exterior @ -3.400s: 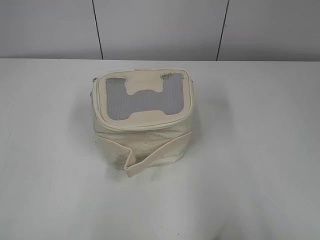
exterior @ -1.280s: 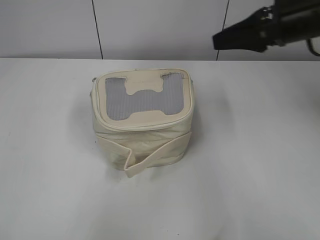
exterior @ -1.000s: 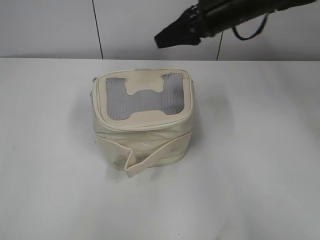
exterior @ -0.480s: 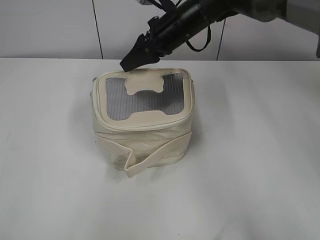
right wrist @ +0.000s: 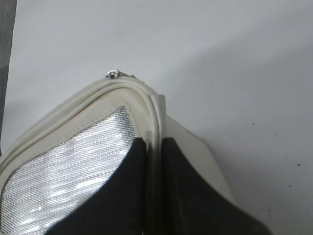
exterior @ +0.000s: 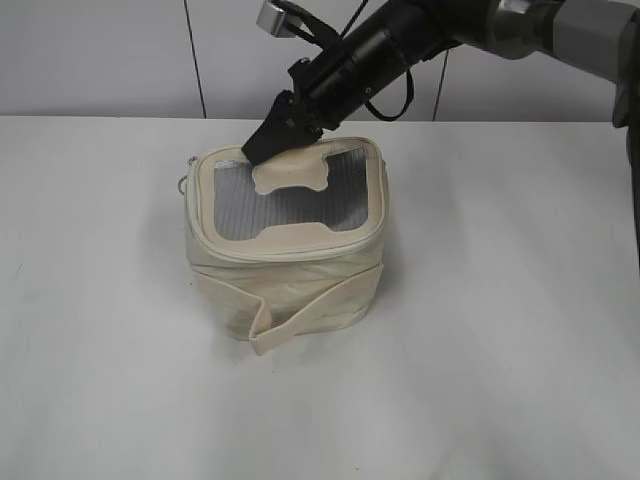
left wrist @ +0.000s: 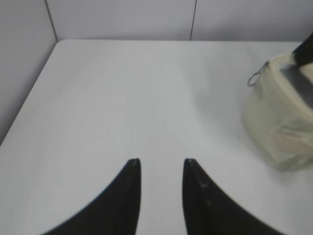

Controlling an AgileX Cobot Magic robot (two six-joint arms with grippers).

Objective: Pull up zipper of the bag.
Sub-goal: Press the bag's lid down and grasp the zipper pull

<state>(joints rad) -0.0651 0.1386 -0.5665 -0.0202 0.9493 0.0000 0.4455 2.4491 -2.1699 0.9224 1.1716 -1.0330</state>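
The cream bag (exterior: 290, 275) stands mid-table, its lid with the grey mesh window (exterior: 235, 205) facing up. My right gripper (exterior: 258, 150) reaches in from the upper right to the lid's far left rim. In the right wrist view its fingers (right wrist: 154, 142) stand close together, pinched on the lid's rim piping (right wrist: 154, 115). The zipper pull (left wrist: 254, 78), a silver ring, dangles at the bag's upper left corner (exterior: 183, 185); a small silver piece (right wrist: 112, 74) shows at the rim. My left gripper (left wrist: 161, 161) is open and empty, high over bare table, well left of the bag (left wrist: 281, 122).
The white table (exterior: 500, 330) spreads on all sides of the bag. A grey panelled wall (exterior: 100, 60) runs behind the far edge. The strap band (exterior: 300, 320) loops out at the bag's front.
My right arm came in from the upper right, swept left and down, and its gripper now rests on the lid's far rim. The bag stays put.
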